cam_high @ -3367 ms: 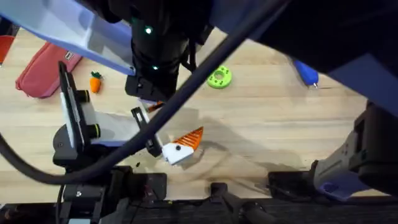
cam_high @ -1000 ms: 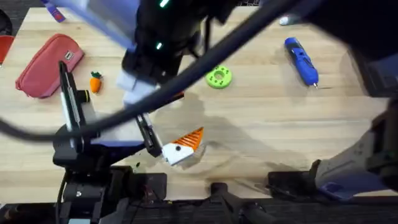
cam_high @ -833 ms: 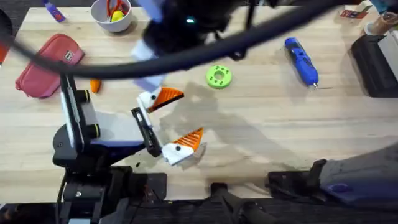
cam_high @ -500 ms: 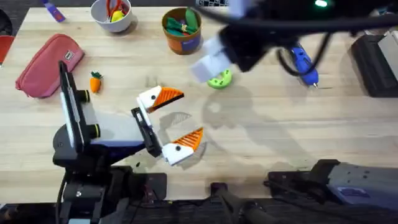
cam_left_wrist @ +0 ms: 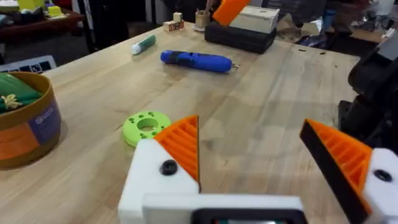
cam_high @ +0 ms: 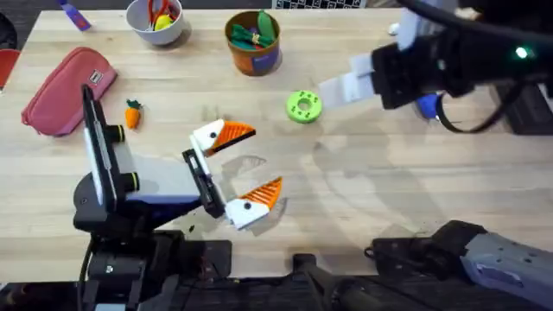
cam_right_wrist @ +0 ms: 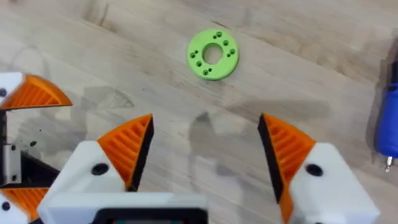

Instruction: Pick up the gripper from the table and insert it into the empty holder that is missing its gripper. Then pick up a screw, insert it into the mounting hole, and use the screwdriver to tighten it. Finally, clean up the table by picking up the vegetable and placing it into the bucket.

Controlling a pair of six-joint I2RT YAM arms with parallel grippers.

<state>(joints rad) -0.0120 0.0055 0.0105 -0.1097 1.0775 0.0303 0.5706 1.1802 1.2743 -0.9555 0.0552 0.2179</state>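
Insertion of the gripper [cam_high: 233, 132] is judged done: at the left arm's tip both white mounts carry orange ribbed fingers, the holder [cam_high: 208, 138] nearer the tabletop's middle among them. The left gripper [cam_high: 262, 160] is held low near the front edge, left of centre, with its jaws wide apart and nothing between them. A dark fastener head is seen in each mount from the left wrist, but whether it is tight cannot be told.

The fastening step is judged to be in hand. The right gripper [cam_high: 341, 86] is held over the far right part of the tabletop, jaws apart and empty, just beside the screwdriver [cam_left_wrist: 196, 60], which lies flat near the far right corner. A green ring [cam_high: 303, 106] lies between the two grippers. No loose screw can be made out with certainty.

Next, a grasp along the screwdriver's thick body is called for, followed by careful alignment of its thin bit with the mounting hole.

Cleanup is not yet done: the vegetable [cam_high: 132, 113] lies near the left edge, well apart from the bucket [cam_high: 253, 41] at the far edge.
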